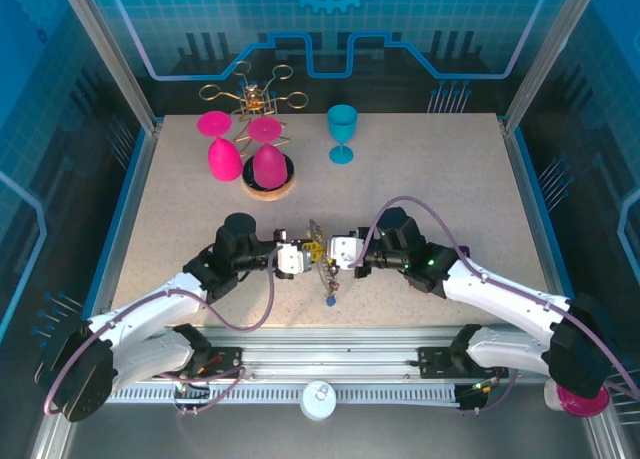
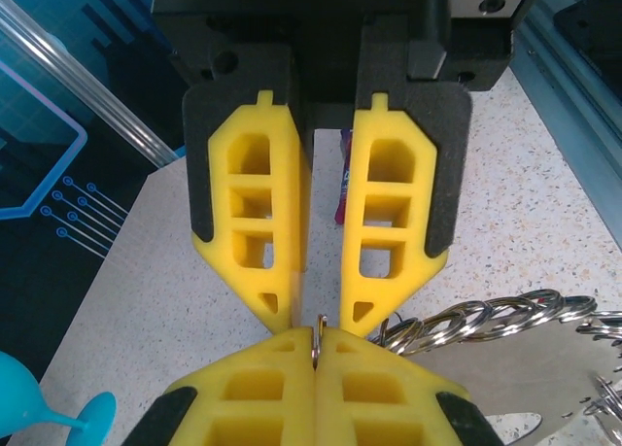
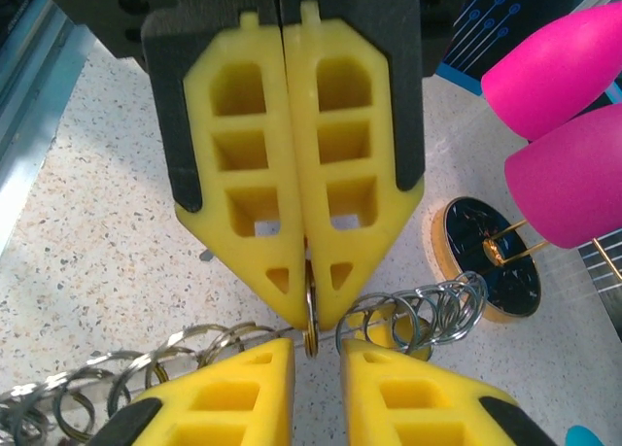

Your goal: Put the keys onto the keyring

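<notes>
Left gripper (image 3: 309,315) pinched shut on the keyring (image 3: 428,310), strung between both arms high over the table (image 1: 450,199); right gripper (image 3: 317,349) jaws parted beside it, so hold left steady and close right squarely on one ring; blue key (image 1: 328,301) apparently dangles below, too small to confirm.

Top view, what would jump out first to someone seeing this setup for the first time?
The two arms meet nose to nose at mid-table. The left gripper is shut on a ring of the keyring, and the right gripper faces it with jaws slightly apart. At the back left, bright pink goblets sit by a gold wire rack, with a teal goblet upright to their right.
</notes>
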